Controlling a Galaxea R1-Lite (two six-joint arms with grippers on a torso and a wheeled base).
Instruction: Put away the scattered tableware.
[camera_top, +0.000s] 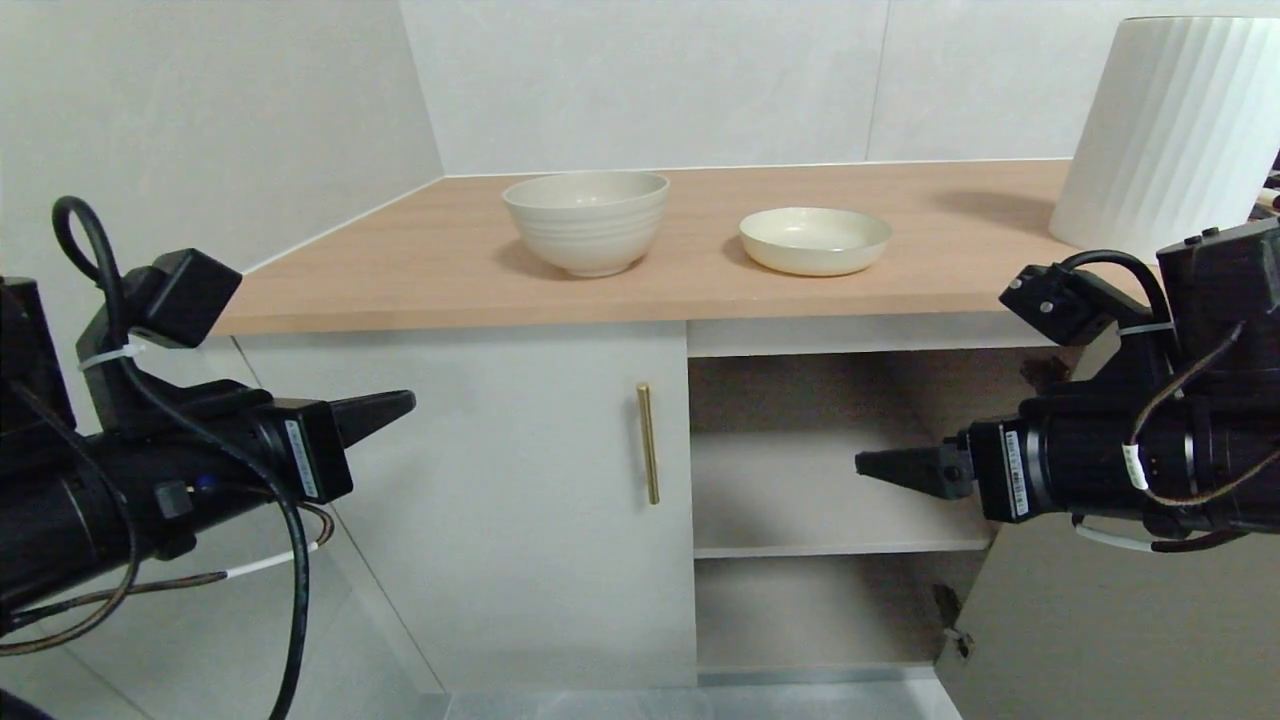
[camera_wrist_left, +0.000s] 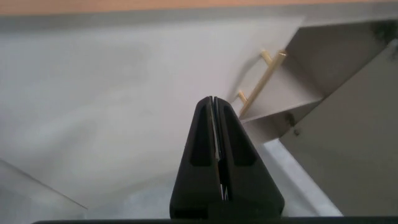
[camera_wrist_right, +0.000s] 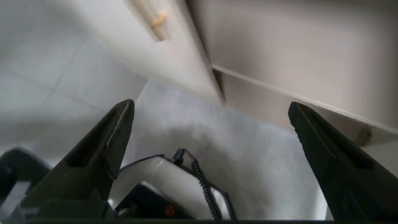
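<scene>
A deep cream ribbed bowl (camera_top: 586, 222) and a shallow cream plate (camera_top: 815, 240) stand side by side on the wooden countertop (camera_top: 400, 270). Both arms hang below counter height, in front of the cabinet. My left gripper (camera_top: 405, 402) is shut with nothing in it, its fingers pressed together (camera_wrist_left: 212, 106), and it points at the closed left door (camera_top: 480, 480). My right gripper (camera_top: 862, 464) is open and empty, its fingers spread wide (camera_wrist_right: 211, 118), level with the open right compartment (camera_top: 820, 480).
The closed door carries a gold bar handle (camera_top: 648, 443) (camera_wrist_left: 261, 81). The open right door (camera_top: 1100, 620) swings out below my right arm. Bare shelves (camera_top: 830, 545) show inside. A white pleated lamp shade (camera_top: 1175, 130) stands at the counter's right end.
</scene>
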